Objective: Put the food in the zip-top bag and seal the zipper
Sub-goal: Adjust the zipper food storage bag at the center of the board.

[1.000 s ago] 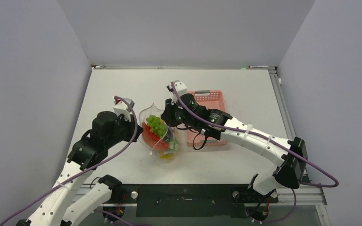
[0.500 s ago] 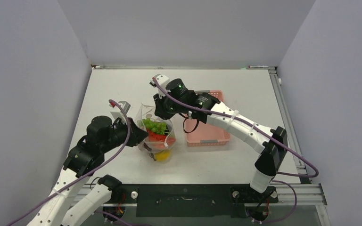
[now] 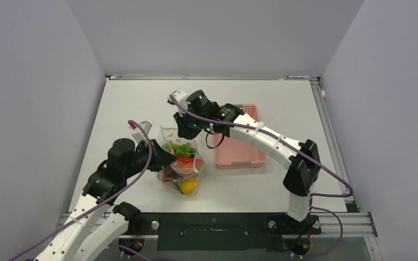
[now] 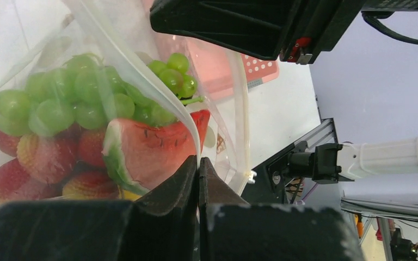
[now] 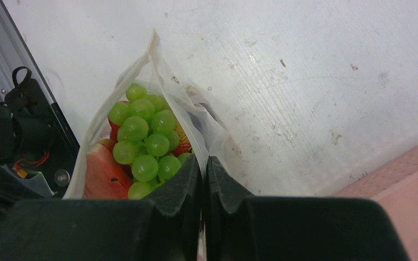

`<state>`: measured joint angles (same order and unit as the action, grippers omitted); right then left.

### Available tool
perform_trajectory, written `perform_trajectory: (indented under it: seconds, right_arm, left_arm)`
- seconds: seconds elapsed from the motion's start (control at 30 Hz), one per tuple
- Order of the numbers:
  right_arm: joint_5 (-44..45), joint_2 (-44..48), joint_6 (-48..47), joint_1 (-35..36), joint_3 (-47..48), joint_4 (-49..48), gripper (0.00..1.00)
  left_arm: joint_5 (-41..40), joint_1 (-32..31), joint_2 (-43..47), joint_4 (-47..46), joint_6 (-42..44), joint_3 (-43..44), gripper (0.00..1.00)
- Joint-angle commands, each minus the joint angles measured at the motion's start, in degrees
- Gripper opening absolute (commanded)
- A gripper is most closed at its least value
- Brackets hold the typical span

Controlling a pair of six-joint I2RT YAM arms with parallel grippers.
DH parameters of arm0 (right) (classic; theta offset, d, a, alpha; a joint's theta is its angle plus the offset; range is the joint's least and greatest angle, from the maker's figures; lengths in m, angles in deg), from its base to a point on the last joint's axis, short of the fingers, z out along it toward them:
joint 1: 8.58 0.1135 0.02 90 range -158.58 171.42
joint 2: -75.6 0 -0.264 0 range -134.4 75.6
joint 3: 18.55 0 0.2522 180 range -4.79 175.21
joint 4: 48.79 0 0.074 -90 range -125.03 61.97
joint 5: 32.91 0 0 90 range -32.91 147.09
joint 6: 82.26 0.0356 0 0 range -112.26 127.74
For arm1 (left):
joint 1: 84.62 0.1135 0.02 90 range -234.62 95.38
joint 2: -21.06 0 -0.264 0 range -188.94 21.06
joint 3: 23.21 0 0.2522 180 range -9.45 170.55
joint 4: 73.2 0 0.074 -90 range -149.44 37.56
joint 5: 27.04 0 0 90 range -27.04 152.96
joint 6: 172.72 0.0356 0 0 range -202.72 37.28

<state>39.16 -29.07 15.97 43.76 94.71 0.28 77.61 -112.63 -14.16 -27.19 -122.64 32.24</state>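
Note:
The clear zip-top bag point(image 3: 183, 163) stands left of the table's middle, held between both grippers with its mouth open upward. It holds the food: green grapes point(image 3: 180, 147), a red watermelon slice point(image 3: 185, 161), lychees point(image 4: 38, 163) and a yellow fruit point(image 3: 188, 186). My left gripper point(image 3: 166, 161) is shut on the bag's near-left mouth edge point(image 4: 198, 163). My right gripper point(image 3: 188, 131) is shut on the far mouth edge point(image 5: 203, 163). The whitish zipper strip point(image 4: 243, 109) runs along the mouth. The grapes point(image 5: 147, 136) and the watermelon point(image 5: 100, 174) show in the right wrist view.
The pink basket point(image 3: 239, 148) sits just right of the bag, under my right forearm, and looks to hold nothing. Its corner shows in the right wrist view point(image 5: 408, 179). Grey walls enclose the white table point(image 3: 141, 103) on three sides.
Both grippers have kept the bag about where it was, beside the basket. The right arm has turned its gripper. The bag's mouth has drawn narrower.

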Motion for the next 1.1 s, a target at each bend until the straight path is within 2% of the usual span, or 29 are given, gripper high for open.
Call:
perform_trajectory:
  seconds: [0.0, 0.2, 0.33, 0.57, 0.8, 0.93, 1.07]
  right_arm:
    - [-1.93, 0.01, -1.95, -0.63, 7.60, -1.36, 0.05]
    - [-3.41, -1.80, -2.43, -0.74, 11.10, -0.19, 0.05]
    - [-4.45, -2.09, -2.36, -0.75, 8.63, -1.71, 0.05]
    - [-4.85, -2.25, -1.63, -0.82, 3.95, -3.64, 0.13]
    - [-2.78, 0.95, -1.12, -0.74, 2.23, -5.12, 0.31]
    - [-0.74, 3.81, -0.81, -0.75, 0.49, -5.88, 0.51]
    - [0.47, 8.73, -0.82, -0.79, -4.08, -8.48, 0.59]
  left_arm:
    - [2.75, 0.24, 0.06, -8.98, -4.59, -0.43, 0.00]
    - [2.04, 0.23, 1.66, -12.65, -7.98, -3.43, 0.00]
    - [2.36, 0.22, 1.59, -14.18, -9.15, -6.45, 0.00]
    - [3.63, 0.15, 1.69, -17.92, -11.66, -11.70, 0.00]
    - [2.25, 0.17, 2.73, -16.50, -10.99, -10.14, 0.00]
    - [0.67, 0.22, 4.38, -15.87, -11.16, -10.25, 0.00]
    - [-0.10, 0.24, 5.43, -15.38, -11.41, -10.40, 0.00]
